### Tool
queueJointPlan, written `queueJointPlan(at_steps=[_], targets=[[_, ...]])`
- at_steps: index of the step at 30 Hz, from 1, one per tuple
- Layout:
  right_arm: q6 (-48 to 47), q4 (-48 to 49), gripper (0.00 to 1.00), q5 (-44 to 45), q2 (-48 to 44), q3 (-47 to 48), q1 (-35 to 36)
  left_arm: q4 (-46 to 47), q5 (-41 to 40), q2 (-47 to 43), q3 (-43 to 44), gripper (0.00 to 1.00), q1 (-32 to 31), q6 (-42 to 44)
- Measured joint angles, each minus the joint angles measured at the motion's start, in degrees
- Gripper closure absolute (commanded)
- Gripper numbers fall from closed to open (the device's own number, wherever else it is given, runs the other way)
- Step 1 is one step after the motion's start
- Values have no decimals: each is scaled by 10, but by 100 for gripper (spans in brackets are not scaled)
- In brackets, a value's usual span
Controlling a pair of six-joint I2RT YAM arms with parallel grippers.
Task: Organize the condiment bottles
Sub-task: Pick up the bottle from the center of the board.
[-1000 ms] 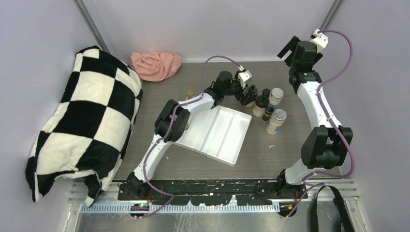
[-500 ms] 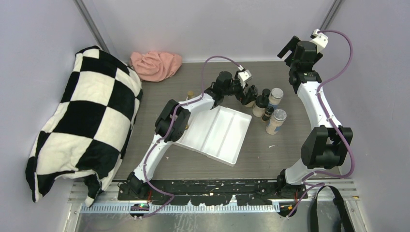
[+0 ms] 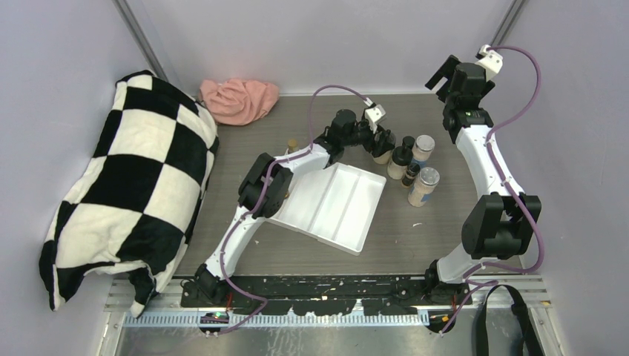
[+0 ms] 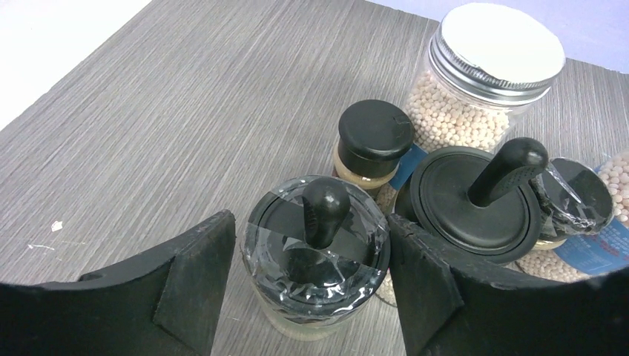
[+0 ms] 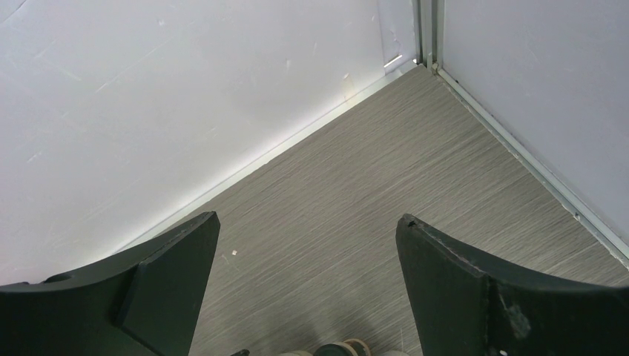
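Jar (image 4: pixel 317 256), black-lidded, between left hand's (image 4: pixel 310 222) parted fingers (image 4: pixel 196 278)

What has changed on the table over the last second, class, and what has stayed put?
The left hand shifted very slightly, seemingly toward the far wall, its open fingers either side of the black-lidded jar; nothing taken or released. The right hand, the other bottles and the white tray stayed put.

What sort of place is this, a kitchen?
Likely a robot test booth, not a kitchen: blank walls box in a small table, with a left arm and right arm bolted at its near edge.
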Motion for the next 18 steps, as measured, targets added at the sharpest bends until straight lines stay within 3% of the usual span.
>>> queueJointPlan(at_steps=[18], targets=[[-1, 0, 5, 0, 0, 0, 4, 10, -6, 0, -3, 31, -3, -12]])
